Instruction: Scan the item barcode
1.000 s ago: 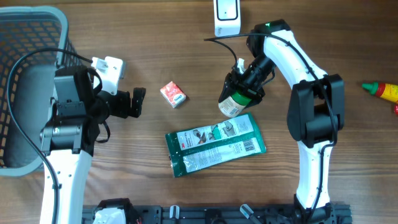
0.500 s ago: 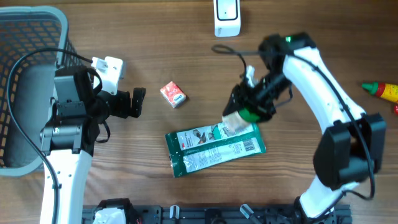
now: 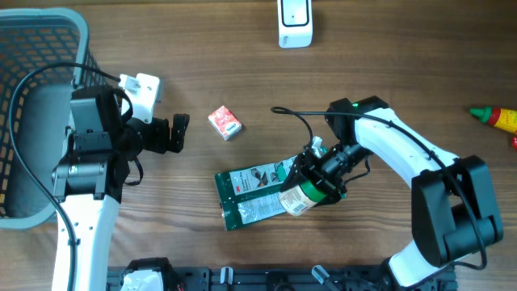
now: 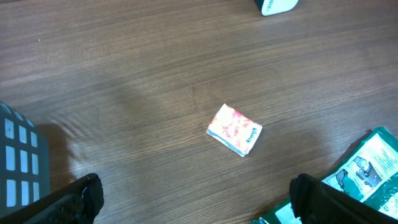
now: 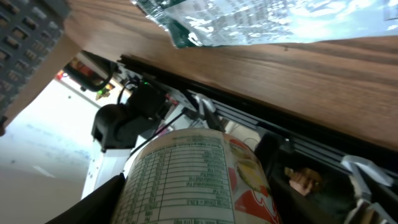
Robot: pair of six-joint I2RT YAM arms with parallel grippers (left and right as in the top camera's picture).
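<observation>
Your right claw (image 3: 313, 187) is closed around a round tub (image 3: 296, 201), one finger on each side of its body. In the overhead view the tub is tilted, its pale end pointing down and to the left. It sits over the right end of the green packet (image 3: 252, 196), which lies flat on the table (image 3: 202, 73). You cannot tell from these views whether the tub touches the packet.

From the right wrist camera the tub (image 5: 186, 180) fills the lower middle of the view. A panel of small printed text faces the lens, with a red and yellow picture beside it. The print is too small to read. A shiny edge of the packet (image 5: 249, 18) runs along the top of that view.

The white scanner (image 3: 294, 23) stands at the far edge of the table, well apart from the tub.

Your left claw (image 3: 179, 133) is wide open and holds nothing. It points toward a small red and white tissue pack (image 3: 225, 123) lying near it. The left wrist camera shows that pack (image 4: 234, 129) alone on bare wood between the two finger tips.

A grey basket (image 3: 48, 20) sits at the left edge of the table. A red and yellow bottle (image 3: 497, 118) lies at the right edge.
</observation>
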